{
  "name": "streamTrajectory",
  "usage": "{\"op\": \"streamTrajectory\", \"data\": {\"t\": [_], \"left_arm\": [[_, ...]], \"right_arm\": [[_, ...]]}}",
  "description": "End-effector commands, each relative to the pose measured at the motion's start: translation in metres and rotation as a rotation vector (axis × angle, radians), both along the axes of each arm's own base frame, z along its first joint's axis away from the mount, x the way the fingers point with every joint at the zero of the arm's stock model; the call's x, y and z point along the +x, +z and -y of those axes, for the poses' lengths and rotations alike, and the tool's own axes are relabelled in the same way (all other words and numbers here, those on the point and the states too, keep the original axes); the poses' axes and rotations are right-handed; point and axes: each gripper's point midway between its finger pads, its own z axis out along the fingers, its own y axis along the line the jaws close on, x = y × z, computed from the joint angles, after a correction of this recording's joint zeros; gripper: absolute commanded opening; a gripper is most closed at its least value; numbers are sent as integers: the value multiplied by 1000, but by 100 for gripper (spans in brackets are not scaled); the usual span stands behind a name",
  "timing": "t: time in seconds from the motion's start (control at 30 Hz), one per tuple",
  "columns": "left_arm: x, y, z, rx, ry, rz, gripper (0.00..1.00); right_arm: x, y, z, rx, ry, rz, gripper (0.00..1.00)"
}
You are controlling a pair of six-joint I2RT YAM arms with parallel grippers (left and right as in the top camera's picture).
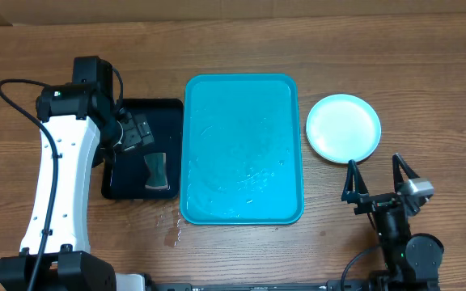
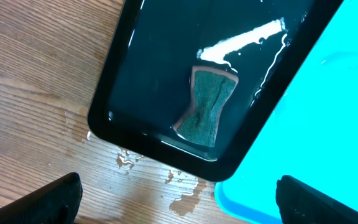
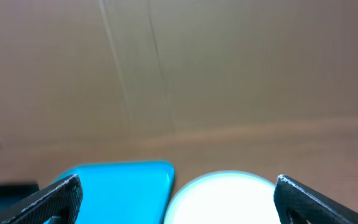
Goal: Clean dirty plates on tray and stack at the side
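One plate (image 1: pixel 343 128) in view: round, light blue rim, pale centre. It sits flat on the tabletop (image 1: pixel 427 65), just right of the tray's (image 1: pixel 241 121) top right corner, not touching it. Can't tell whether others are stacked under it. The tray lies mid-table, long side running front to back, with a wet sheen and droplets on its floor.

Right hand (image 1: pixel 374 166) is just in front of the plate, fingers spread wide, holding nothing. Its wrist view shows the plate between the two fingertips.

Black tray (image 1: pixel 140 109) butts against the tray's left edge, shallow water in it, with a green sponge (image 1: pixel 157 171) lying in its front half. Left hand (image 2: pixel 179 196) hangs over the black tray, fingers spread wide, gripping nothing. Small puddles (image 1: pixel 172 234) on the tabletop by the trays' front corners.
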Motion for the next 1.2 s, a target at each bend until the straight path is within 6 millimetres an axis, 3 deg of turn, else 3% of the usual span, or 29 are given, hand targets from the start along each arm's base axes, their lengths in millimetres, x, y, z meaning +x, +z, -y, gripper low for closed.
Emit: {"op": "streamTrajectory", "data": {"t": [0.0,0.2,1.17], "left_arm": [[2,-1,1,-6,8,0,100],[2,-1,1,-6,8,0,100],[3,-1,1,-6,8,1,100]], "right_arm": [[0,-21,-3,-106,13,-56,100],[0,-26,-2,-201,7,-60,100],[0,-26,-2,-190,5,-61,100]]}}
